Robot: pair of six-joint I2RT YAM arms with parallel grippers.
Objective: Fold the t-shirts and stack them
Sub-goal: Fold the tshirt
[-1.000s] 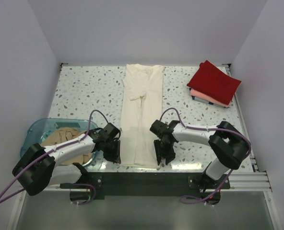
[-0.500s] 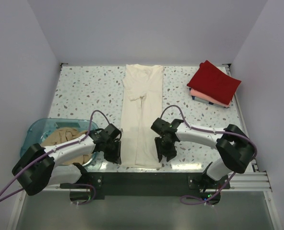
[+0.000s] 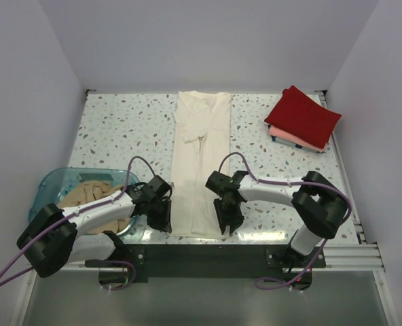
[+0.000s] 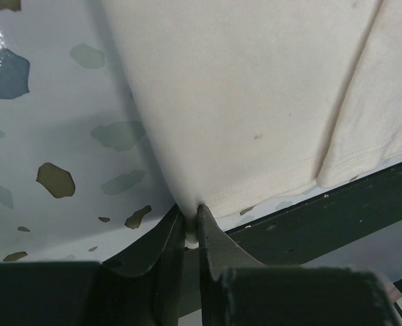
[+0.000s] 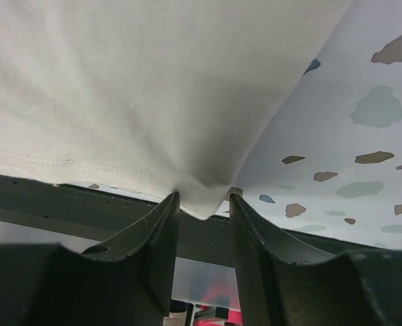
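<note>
Cream tee (image 3: 199, 156) | L arm (image 3: 96, 214) low, jaws pinch hem corner | R arm (image 3: 276, 190) low, jaws apart round corner

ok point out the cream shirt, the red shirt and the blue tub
cream shirt (image 3: 199, 170): top external view, middle of the long folded strip
red shirt (image 3: 303, 117): top external view, centre of its upper face
blue tub (image 3: 46, 191): top external view, bare left wall
</note>
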